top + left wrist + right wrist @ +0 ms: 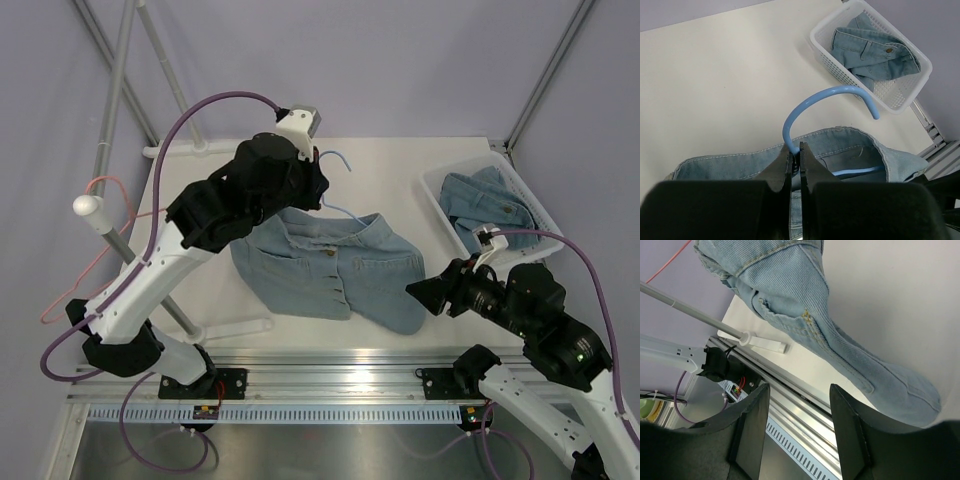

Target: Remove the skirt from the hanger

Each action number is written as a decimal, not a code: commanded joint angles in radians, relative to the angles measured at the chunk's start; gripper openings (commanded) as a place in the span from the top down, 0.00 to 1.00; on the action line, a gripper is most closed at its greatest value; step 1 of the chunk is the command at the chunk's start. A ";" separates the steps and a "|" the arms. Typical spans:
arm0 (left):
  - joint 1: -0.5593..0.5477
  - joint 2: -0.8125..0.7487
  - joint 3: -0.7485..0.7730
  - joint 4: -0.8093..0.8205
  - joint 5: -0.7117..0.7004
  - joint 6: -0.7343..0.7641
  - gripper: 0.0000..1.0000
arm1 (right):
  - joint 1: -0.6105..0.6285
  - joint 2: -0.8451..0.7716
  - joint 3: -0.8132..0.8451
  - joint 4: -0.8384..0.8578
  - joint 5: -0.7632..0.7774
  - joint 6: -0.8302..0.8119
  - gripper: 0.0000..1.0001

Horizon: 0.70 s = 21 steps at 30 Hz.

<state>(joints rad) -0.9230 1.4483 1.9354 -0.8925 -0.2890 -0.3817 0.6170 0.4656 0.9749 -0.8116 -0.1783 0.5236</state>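
Note:
A light blue denim skirt (335,270) lies on the white table, still on a blue hanger (340,160) whose hook points to the back. In the left wrist view my left gripper (795,159) is shut on the neck of the blue hanger (815,100), just above the skirt's waistband (840,135). My right gripper (420,292) is open and empty, right beside the skirt's right hem. In the right wrist view the skirt (805,320) hangs just beyond the open fingers (847,425).
A white basket (535,205) with folded denim stands at the back right; it also shows in the left wrist view (825,37). A grey pole with a white knob (90,207) and a pink hanger (75,280) are at the left. The metal rail (340,365) runs along the front edge.

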 commanded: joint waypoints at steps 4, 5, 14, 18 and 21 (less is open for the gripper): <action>-0.005 -0.060 0.080 0.050 -0.002 0.000 1.00 | 0.006 -0.010 0.005 0.028 0.052 0.000 0.43; -0.004 -0.063 0.080 0.047 -0.002 0.001 1.00 | 0.004 -0.015 0.016 0.020 0.069 -0.004 0.42; -0.004 -0.111 0.071 0.020 0.025 0.015 1.00 | 0.006 0.019 0.096 -0.046 0.172 -0.103 0.20; -0.004 -0.137 0.066 0.006 0.045 0.015 1.00 | 0.004 0.051 0.085 -0.008 0.139 -0.177 0.07; -0.005 -0.152 0.063 0.000 0.053 0.018 1.00 | 0.004 0.099 0.059 0.048 0.010 -0.224 0.06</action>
<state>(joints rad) -0.9230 1.3479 1.9575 -0.9543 -0.2653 -0.3660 0.6170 0.5087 1.0397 -0.8436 -0.0654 0.3859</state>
